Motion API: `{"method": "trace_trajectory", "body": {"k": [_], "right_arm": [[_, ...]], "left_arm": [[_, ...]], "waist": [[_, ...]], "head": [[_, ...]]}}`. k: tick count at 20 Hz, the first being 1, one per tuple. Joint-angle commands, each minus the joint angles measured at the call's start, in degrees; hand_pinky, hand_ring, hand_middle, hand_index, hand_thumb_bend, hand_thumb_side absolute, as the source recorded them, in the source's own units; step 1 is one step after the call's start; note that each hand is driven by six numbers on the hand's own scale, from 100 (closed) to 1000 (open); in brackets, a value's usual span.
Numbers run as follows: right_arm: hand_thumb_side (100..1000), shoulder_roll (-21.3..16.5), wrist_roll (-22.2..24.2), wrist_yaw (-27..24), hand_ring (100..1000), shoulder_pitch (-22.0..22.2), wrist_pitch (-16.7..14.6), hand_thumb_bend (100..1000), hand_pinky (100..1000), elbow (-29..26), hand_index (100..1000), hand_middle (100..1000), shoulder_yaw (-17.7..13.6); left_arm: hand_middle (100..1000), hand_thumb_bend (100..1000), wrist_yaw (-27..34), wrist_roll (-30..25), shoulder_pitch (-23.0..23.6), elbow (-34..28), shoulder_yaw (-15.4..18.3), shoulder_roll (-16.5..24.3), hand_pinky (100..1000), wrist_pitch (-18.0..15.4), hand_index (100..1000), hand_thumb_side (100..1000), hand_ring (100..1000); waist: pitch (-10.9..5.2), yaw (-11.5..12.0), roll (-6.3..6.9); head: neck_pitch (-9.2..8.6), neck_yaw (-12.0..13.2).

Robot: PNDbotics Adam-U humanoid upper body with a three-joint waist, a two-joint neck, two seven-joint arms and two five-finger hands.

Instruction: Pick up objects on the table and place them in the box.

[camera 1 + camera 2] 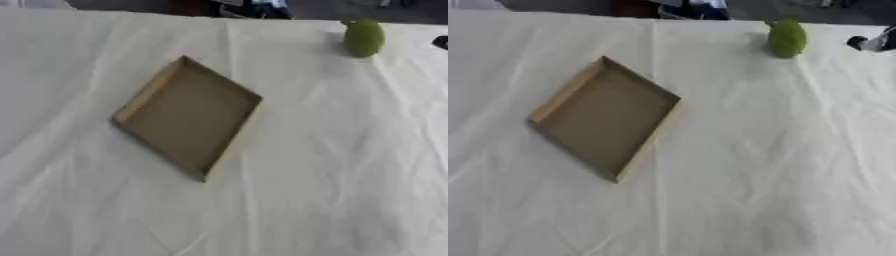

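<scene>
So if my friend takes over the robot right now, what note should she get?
Right hand: only a dark tip shows at the right edge, near the far side; fingers cannot be judged. Left hand: not in view.
Box: shallow cardboard tray, lying askew left of the middle on the white cloth, nothing inside.
Green fruit: near the far right edge, apart from the box.
Done: nothing placed yet.
Left: pick up the fruit and put it in the box.

A shallow brown cardboard box point(188, 117) lies open and turned cornerwise, well left of the right hand point(871, 42). A green rounded fruit point(787, 38) stands near that hand, just left of it.
</scene>
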Motion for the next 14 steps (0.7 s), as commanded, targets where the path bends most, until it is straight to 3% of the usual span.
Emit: {"method": "trace_trajectory", "body": {"k": [1,14], "right_arm": [[100,0.1,7.1,2.1,918,-2.5,-7.3,379,870,1.0,906,868,-0.7],[100,5.8,1.6,13.9,919,-6.9,-2.1,376,874,7.0,916,870,-2.9]], "left_arm": [[610,100,0.3,-0.5,-0.4,-1.0,0.5,0.9,523,-0.1,784,572,598],[609,100,1.0,-1.4,-0.9,-1.0,0.5,0.0,519,-0.8,784,569,594]], "waist": [[-0.7,0.4,0.23],[1.73,4.0,0.37]], "head": [[-0.13,-0.4],[-3.24,-4.2]]}}
